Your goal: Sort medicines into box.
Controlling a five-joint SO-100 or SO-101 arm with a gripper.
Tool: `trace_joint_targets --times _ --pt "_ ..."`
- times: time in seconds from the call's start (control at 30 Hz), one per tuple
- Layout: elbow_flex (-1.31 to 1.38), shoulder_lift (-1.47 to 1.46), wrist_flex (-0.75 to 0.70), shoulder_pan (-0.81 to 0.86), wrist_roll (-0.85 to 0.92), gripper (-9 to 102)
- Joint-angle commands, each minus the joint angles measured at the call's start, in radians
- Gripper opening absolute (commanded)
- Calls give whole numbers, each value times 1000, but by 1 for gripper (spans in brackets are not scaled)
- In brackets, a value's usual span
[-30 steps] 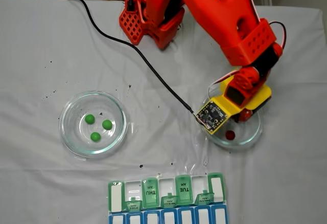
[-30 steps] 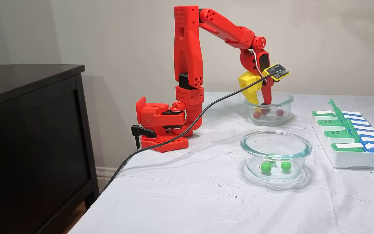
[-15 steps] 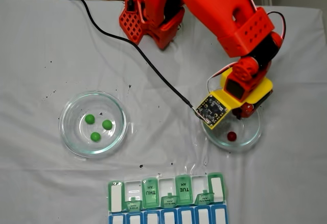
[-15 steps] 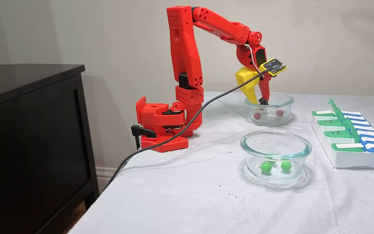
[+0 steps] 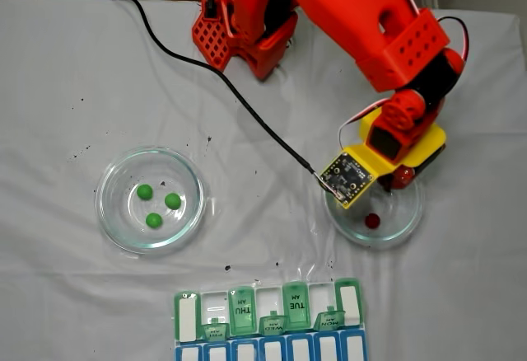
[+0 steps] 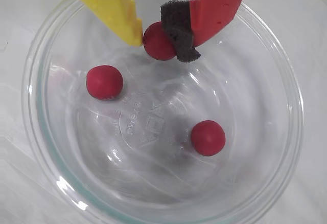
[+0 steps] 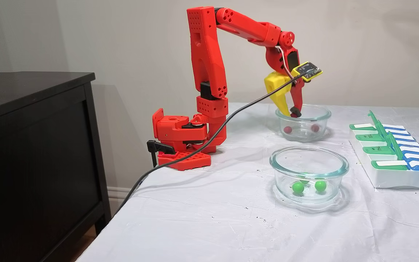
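In the wrist view my gripper [image 6: 159, 39] is shut on one dark red medicine ball [image 6: 157, 42], pinched between the yellow finger [image 6: 120, 9] and the black foam pad [image 6: 179, 29] of the red finger. Below it two red balls [image 6: 104, 82] [image 6: 208, 137] lie on the floor of a clear glass dish [image 6: 286, 81]. In a fixed view the gripper [image 7: 291, 113] hangs at the rim of that far dish [image 7: 322, 113]. Three green balls [image 5: 154, 204] rest in the other dish [image 5: 109, 213]. The box [image 5: 188, 316] [image 7: 395, 180] stands with several green lids raised.
A black cable [image 5: 247, 110] runs from the wrist board across the white cloth to the table's back edge. The red arm base [image 7: 180, 142] sits behind the dishes. A dark cabinet [image 7: 31, 145] stands beside the table's left edge.
The gripper was low inside the far dish with its fingers around a red ball. It has since risen to rim height, carrying that ball up.
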State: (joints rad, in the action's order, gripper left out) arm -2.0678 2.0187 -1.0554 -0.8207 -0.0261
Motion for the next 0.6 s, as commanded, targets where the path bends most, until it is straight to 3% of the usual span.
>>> trace_joint_targets --times 0.0,0.57 --pt "126 23 -18 21 6 0" --pt "394 8 -199 117 44 0"
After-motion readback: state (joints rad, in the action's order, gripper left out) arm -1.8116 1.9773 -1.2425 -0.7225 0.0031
